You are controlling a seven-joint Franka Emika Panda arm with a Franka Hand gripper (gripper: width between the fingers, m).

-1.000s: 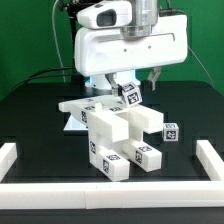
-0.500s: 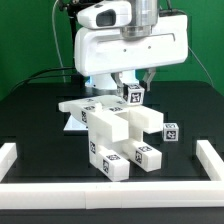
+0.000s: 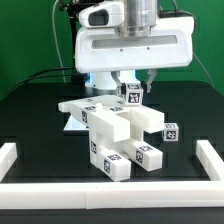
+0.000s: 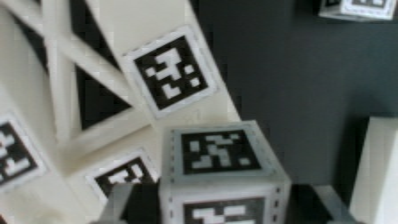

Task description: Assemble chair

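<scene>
The chair (image 3: 118, 133) is a chunky white cluster of tagged slabs and bars in the middle of the black table. Just behind and above it my gripper (image 3: 133, 96) is shut on a small white tagged cube (image 3: 132, 95), held upright off the table. In the wrist view the cube (image 4: 221, 160) fills the space between my two dark fingers (image 4: 132, 198), which press on its sides. Beyond it lies a long tagged slab of the chair (image 4: 151, 70). Another small tagged cube (image 3: 170, 130) rests on the table at the exterior view's right of the chair.
Plain white border rails stand at the exterior view's left (image 3: 8, 156), right (image 3: 211, 160) and along the front (image 3: 110, 196). The arm's white body (image 3: 130, 50) rises behind the chair.
The jaws have closed in on the small cube. It sat tilted between the fingers a second ago and now sits square and upright.
</scene>
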